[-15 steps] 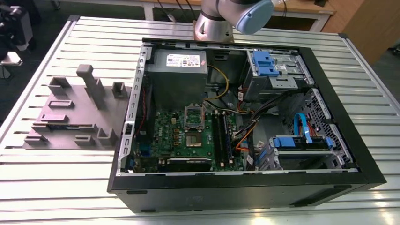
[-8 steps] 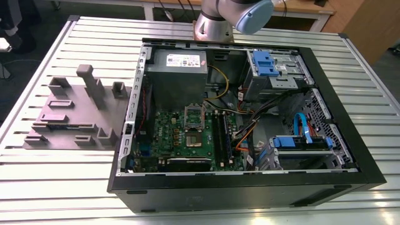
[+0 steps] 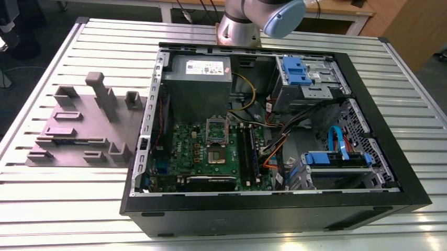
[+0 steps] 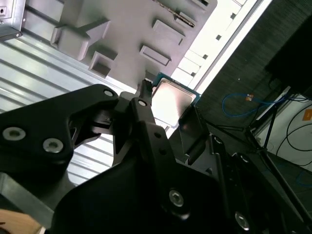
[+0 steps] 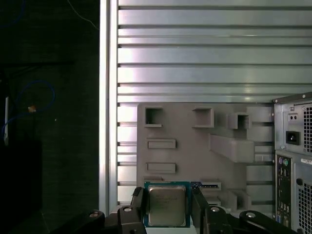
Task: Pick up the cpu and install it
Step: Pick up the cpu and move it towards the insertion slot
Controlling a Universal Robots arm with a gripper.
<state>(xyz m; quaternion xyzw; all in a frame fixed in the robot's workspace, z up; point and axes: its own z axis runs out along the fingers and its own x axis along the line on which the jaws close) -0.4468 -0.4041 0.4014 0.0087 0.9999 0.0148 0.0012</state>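
The cpu (image 5: 166,205), a small square chip with a silvery-grey metal top and a green-edged rim, sits clamped between the two black fingers (image 5: 138,204) of the gripper (image 5: 168,210), one finger pressed against each of two opposite edges. In the second wrist view the cpu (image 4: 171,97) shows its pale top face tilted to the camera, with the gripper (image 4: 168,106) closed on it from either side. Behind the chip in both wrist views lies a grey fixture plate (image 5: 195,146) with raised blocks and shallow rectangular pockets; the cpu lines up with one edge of that plate, though it hangs well clear of it. The plate rests on a bench (image 5: 195,48) of ribbed metal slats. Just beside the plate stands an open computer case (image 3: 391,193), lying on its side with its motherboard (image 3: 209,151) exposed. On that board a dark square socket (image 3: 215,157) sits beside long black memory sticks (image 3: 246,151). In the exterior view the fixture plate (image 3: 77,130) lies towards the exterior view's left of the case, and the arm (image 3: 252,21) rises beyond the case's far wall.
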